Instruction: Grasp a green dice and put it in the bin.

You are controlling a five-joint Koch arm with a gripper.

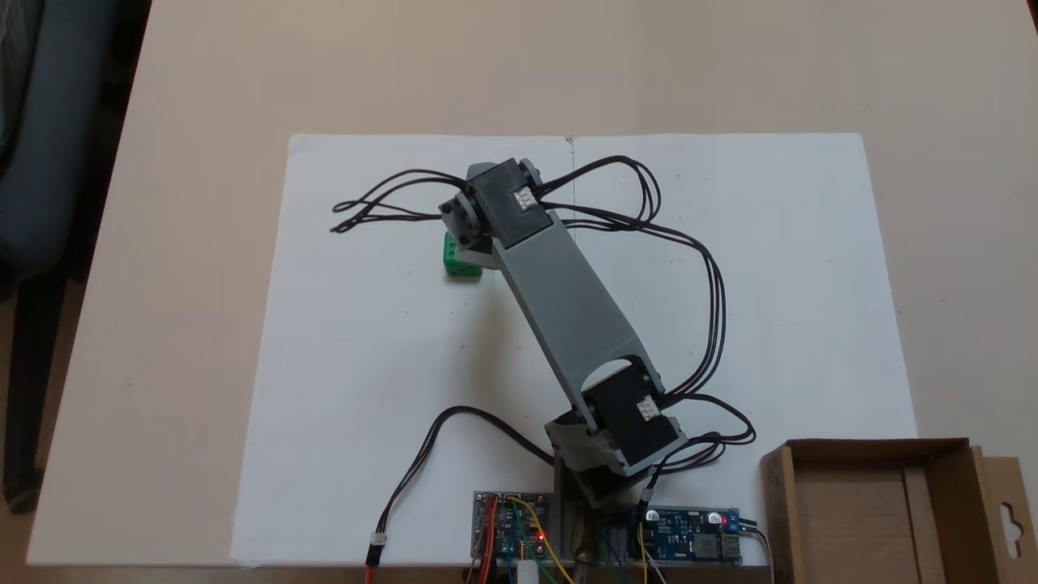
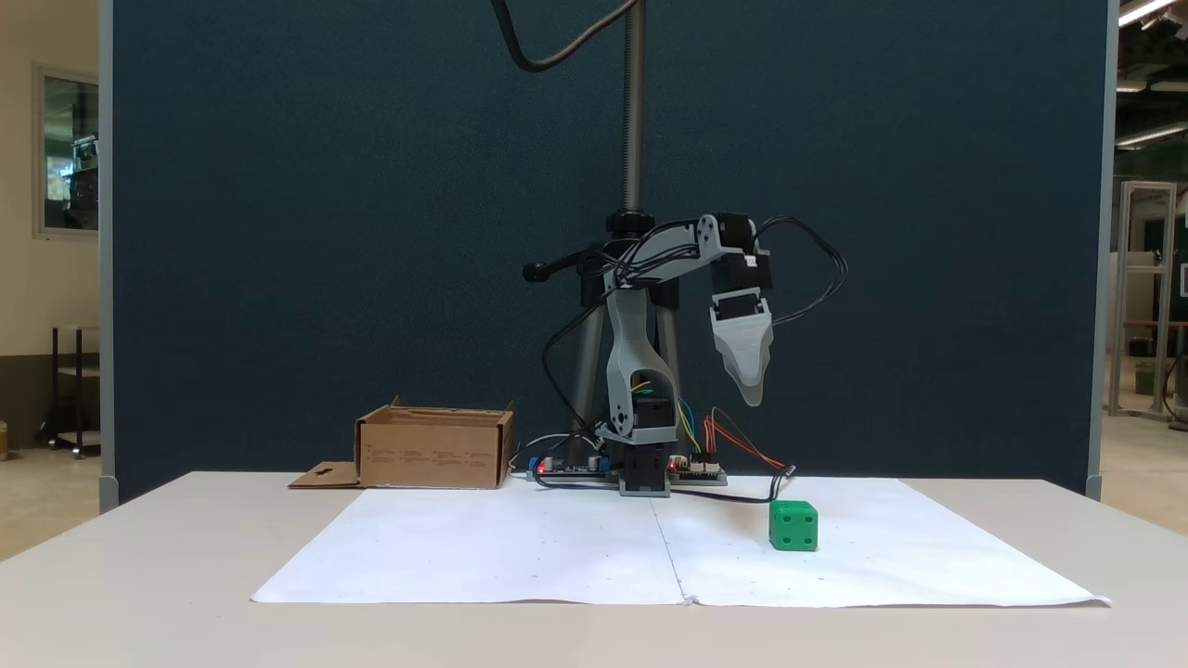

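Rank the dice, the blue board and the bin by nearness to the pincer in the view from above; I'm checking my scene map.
1. The dice: on the paper, partly under the arm's head, where the pincer hangs above it.
2. The blue board: bottom edge, right of the arm's base.
3. The bin: bottom right corner, just beyond the board.

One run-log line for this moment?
tool: raised above small green plastic dice, state unclear | dice: on white paper, ungrasped | brown cardboard bin: apart
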